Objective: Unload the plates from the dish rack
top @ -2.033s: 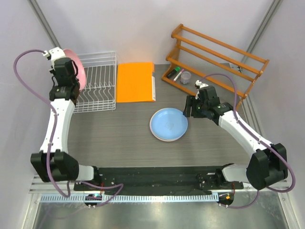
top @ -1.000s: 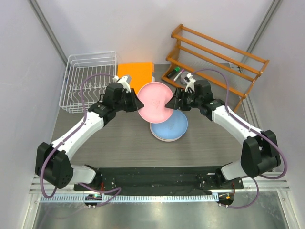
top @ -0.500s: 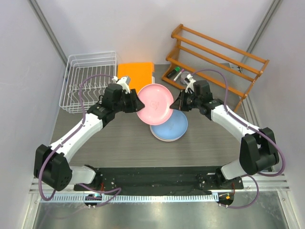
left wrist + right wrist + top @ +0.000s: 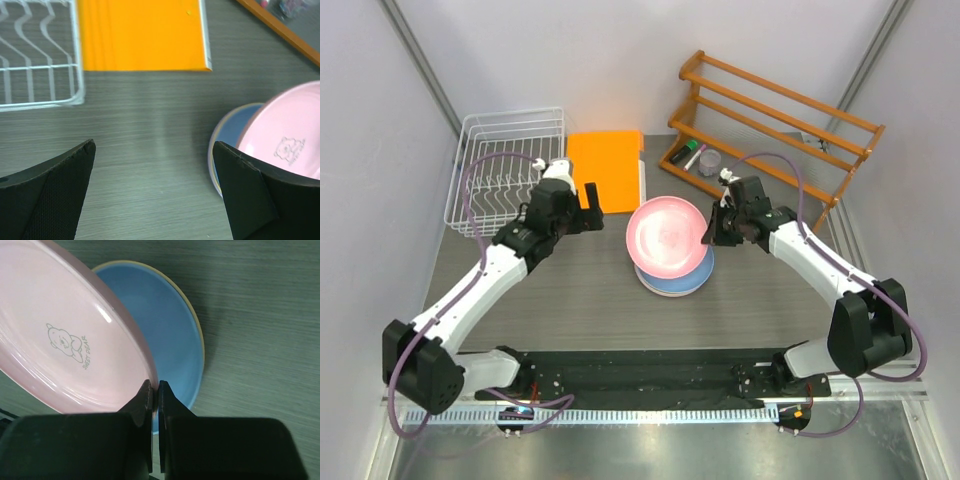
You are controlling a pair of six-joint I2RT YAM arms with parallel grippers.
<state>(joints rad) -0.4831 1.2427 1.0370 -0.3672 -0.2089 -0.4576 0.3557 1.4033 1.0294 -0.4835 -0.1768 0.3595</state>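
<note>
A pink plate [image 4: 665,235] hangs tilted just above a light blue plate [image 4: 678,280] that lies flat on the table, mid-right. My right gripper [image 4: 711,228] is shut on the pink plate's right rim. In the right wrist view the jaws [image 4: 154,387] pinch the edge of the pink plate [image 4: 65,340], with the blue plate [image 4: 167,330] underneath. My left gripper [image 4: 588,205] stands open and holds nothing, left of both plates. Between its fingers [image 4: 154,145] only bare table shows. The white wire dish rack [image 4: 505,170] sits at the back left with no plate visible in it.
An orange folder [image 4: 605,170] lies flat between the dish rack and an orange-brown wooden shelf rack [image 4: 770,110] at the back right. Markers and a small cup [image 4: 708,163] sit on that shelf's bottom level. The dish rack's corner [image 4: 35,55] shows at the left wrist view's upper left.
My left gripper has opened, let go of the pink plate and drawn back to the left. My right gripper has closed on the plate's rim and now holds it alone, lower and flatter over the blue plate.
</note>
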